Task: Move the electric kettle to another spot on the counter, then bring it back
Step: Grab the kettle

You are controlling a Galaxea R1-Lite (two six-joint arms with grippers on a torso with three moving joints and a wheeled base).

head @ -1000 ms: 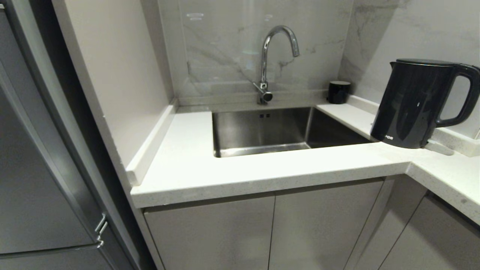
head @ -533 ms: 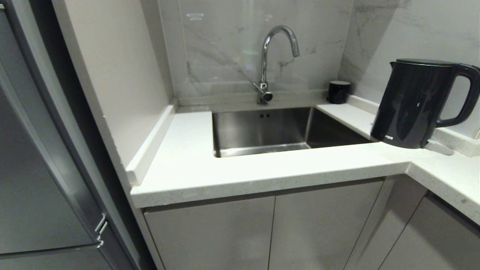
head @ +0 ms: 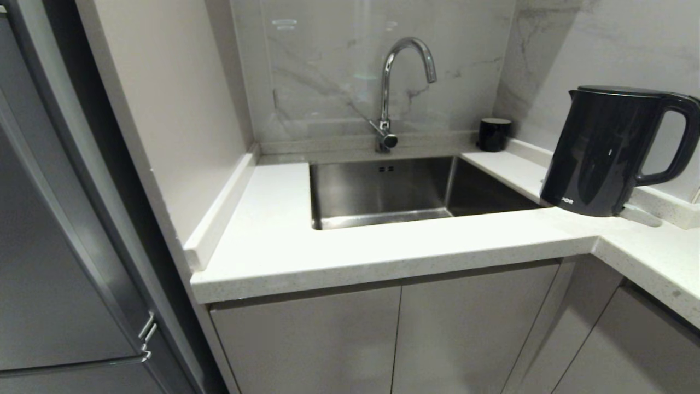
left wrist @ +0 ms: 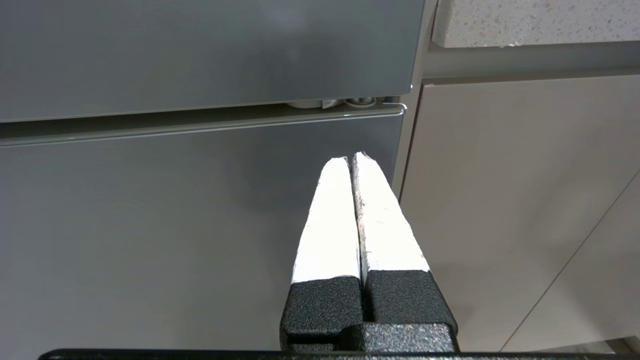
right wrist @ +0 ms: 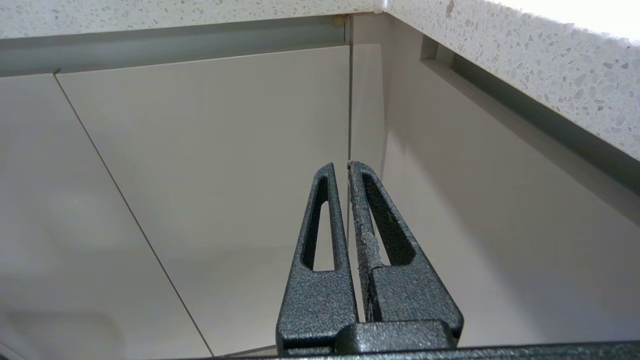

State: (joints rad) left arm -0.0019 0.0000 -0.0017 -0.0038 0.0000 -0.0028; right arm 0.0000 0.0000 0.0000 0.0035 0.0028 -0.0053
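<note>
Kettle just sitting there, both arms parked low

The electric kettle (head: pixel 607 153) stands upright on the counter (head: pixel 383 246) at about 3 o'clock from the sink (head: pixel 383 191); left gripper (left wrist: pixel 351 159) and right gripper (right wrist: pixel 341 165) are pinched closed, empty, facing the cabinet doors (right wrist: pixel 200 175).

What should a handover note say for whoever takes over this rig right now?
Left gripper: shut, empty, low in front of the grey appliance door, below counter height.
Right gripper: shut, empty, facing the grey cabinet doors under the worktop.
Tall glossy black electric kettle: upright on the white speckled stone counter, right of the steel sink, handle pointing right. Small black cup sits in the back corner.
Done: nothing visible; neither arm is at the kettle.
Left: grasp it, move it elsewhere on the counter, bring it back.
</note>
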